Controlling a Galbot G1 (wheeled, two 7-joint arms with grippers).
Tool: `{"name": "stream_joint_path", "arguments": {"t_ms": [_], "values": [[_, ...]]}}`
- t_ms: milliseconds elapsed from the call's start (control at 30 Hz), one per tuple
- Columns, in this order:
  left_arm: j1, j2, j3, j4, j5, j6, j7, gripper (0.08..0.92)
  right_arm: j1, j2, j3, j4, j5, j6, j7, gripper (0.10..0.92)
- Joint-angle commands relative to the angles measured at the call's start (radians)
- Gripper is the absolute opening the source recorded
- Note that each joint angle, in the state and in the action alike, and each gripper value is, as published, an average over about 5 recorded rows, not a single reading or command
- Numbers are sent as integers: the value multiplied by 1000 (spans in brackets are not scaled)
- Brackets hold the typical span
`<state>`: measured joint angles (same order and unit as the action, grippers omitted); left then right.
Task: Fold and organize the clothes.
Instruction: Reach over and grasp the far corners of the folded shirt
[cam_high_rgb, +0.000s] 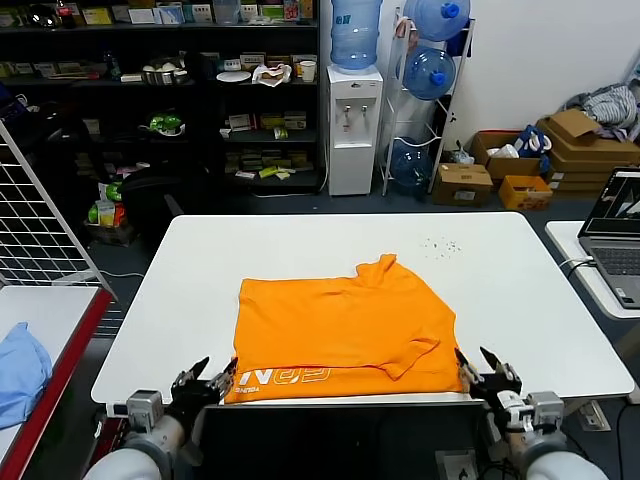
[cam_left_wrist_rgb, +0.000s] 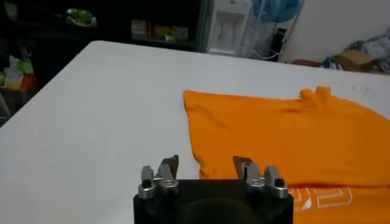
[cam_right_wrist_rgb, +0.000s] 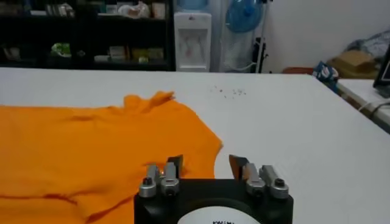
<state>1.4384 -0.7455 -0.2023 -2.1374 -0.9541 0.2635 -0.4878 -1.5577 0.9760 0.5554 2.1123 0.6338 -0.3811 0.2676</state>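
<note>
The clothes are one bright orange T-shirt (cam_high_rgb: 340, 335), lying folded over itself on the white table (cam_high_rgb: 300, 250), its collar toward the far side. White lettering (cam_high_rgb: 300, 378) runs along its near edge. At the shirt's near left corner my left gripper (cam_high_rgb: 212, 375) is open; in the left wrist view (cam_left_wrist_rgb: 207, 161) one finger is over bare table and the other over the orange fabric (cam_left_wrist_rgb: 286, 134). My right gripper (cam_high_rgb: 478, 365) is open at the near right corner, its jaws (cam_right_wrist_rgb: 207, 159) straddling the shirt's edge (cam_right_wrist_rgb: 91, 146). Neither holds any fabric.
A light blue cloth (cam_high_rgb: 20, 370) lies on a side table at the left, in front of a wire rack (cam_high_rgb: 40, 220). A laptop (cam_high_rgb: 620, 240) sits on a table at the right. Small dark specks (cam_high_rgb: 440, 247) dot the table's far right. Shelves and a water dispenser (cam_high_rgb: 355, 125) stand behind.
</note>
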Motion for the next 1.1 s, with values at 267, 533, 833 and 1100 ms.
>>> {"name": "stream_joint_path", "arguments": {"t_ms": [267,533,833,1100], "values": [[-795,-168,357,621,-142,7,121,882,907,59,-393,-552,196,-148,112,903],[-884,-237,409,814,-132,41,189,921,1008,199,-470,-788,189,-194,101,921],[-893,-232,440,838,-133,78,206,921,1036,273,-494,-904,165,-231,97,921],[-886,-225,445,819,-129,86,200,921,1029,284,-496,-927,158,-246,96,921]]}}
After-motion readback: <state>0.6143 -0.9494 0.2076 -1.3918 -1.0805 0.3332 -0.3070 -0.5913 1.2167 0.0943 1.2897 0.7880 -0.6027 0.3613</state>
